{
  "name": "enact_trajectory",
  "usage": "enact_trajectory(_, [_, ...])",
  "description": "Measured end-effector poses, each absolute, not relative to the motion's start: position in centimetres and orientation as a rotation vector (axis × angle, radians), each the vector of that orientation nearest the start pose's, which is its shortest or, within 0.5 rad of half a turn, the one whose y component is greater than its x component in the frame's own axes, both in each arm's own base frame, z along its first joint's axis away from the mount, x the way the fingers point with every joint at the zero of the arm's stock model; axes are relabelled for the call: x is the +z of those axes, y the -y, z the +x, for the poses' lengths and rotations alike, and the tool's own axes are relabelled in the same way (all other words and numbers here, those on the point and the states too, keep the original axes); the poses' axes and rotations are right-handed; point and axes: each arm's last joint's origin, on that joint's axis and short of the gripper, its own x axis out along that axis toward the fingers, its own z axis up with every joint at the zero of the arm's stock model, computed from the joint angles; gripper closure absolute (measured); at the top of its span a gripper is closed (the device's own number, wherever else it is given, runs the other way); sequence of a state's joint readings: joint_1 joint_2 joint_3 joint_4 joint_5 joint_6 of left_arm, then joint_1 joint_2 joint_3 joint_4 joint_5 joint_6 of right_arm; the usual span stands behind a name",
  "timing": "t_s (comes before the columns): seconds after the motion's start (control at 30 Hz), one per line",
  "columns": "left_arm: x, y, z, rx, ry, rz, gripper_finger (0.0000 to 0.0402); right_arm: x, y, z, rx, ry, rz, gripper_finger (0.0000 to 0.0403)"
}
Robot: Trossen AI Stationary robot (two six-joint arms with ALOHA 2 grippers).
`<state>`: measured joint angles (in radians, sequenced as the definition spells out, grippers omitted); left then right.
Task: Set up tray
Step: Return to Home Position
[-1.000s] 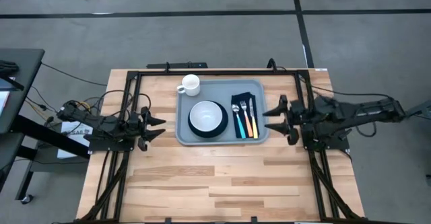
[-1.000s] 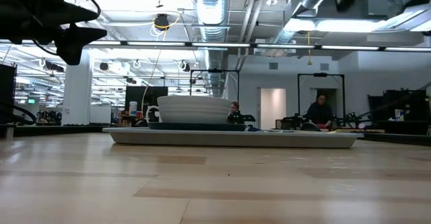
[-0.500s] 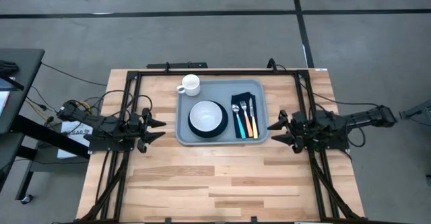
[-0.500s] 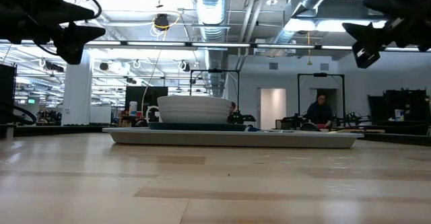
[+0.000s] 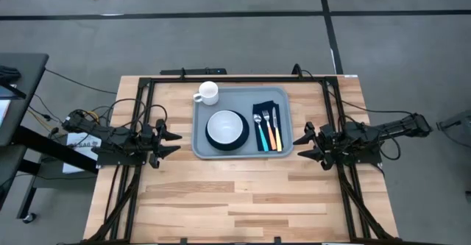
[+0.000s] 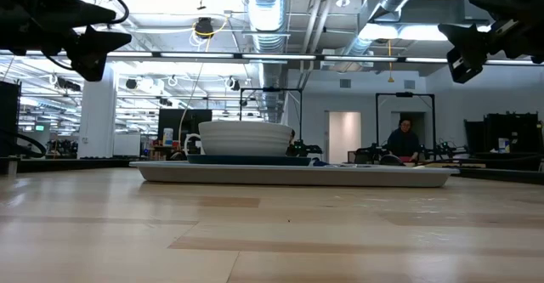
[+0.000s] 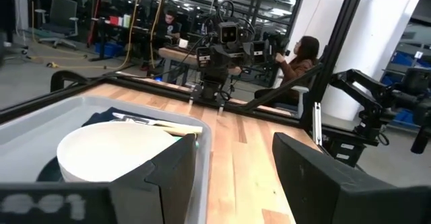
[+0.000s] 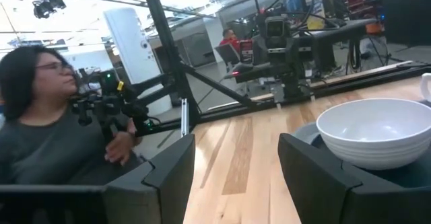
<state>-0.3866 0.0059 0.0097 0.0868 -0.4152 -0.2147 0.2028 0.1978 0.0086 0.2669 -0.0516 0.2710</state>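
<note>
The light grey-blue tray (image 5: 200,148) lies flat on the wooden table, at its far middle. On it are a white bowl (image 5: 225,125) on a dark teal plate (image 5: 213,143), and a dark navy napkin (image 5: 268,98) with a spoon, a fork and a knife (image 5: 268,133) on top. A white mug (image 5: 208,92) stands at the tray's far left corner. My left gripper (image 5: 176,143) hangs open and empty, left of the tray. My right gripper (image 5: 296,148) hangs open and empty at the tray's near right corner. Both are above table height in the low view (image 6: 93,49) (image 6: 467,53).
A black frame (image 5: 243,78) runs round the table's far and side edges. Bare wood (image 5: 235,201) fills the table's near half. A person (image 8: 47,130) sits beyond the table's left side; other people show in the room behind.
My right gripper has come down and gone toward the table's near and right edges, away from the tray's right rim, staying empty. The tray and the things on it have not moved.
</note>
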Motion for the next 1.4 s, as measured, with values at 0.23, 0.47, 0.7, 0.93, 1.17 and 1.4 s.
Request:
enact_trajectory(0.23, [17.44, 2.49, 9.21, 0.021, 0.086, -0.231, 0.0214, 17.57, -2.35, 10.69, 0.263, 0.043, 0.275, 0.0198])
enact_trajectory(0.47, [17.42, 2.49, 9.21, 0.021, 0.085, -0.231, 0.0214, 17.57, -2.35, 10.69, 0.263, 0.043, 0.275, 0.0198])
enact_trajectory(0.7, [17.41, 2.49, 9.21, 0.022, 0.085, -0.230, 0.0214, 17.57, -2.35, 10.69, 0.263, 0.043, 0.275, 0.0198])
enact_trajectory(0.93, [17.41, 2.49, 9.21, 0.022, 0.085, -0.230, 0.0214, 17.57, -2.35, 10.69, 0.263, 0.043, 0.275, 0.0198])
enact_trajectory(1.17, [17.40, 2.48, 9.21, 0.022, 0.084, -0.230, 0.0214, 17.57, -2.35, 10.69, 0.263, 0.043, 0.275, 0.0198])
enact_trajectory(1.4, [17.40, 2.48, 9.21, 0.022, 0.084, -0.230, 0.0214, 17.57, -2.35, 10.69, 0.263, 0.043, 0.275, 0.0198])
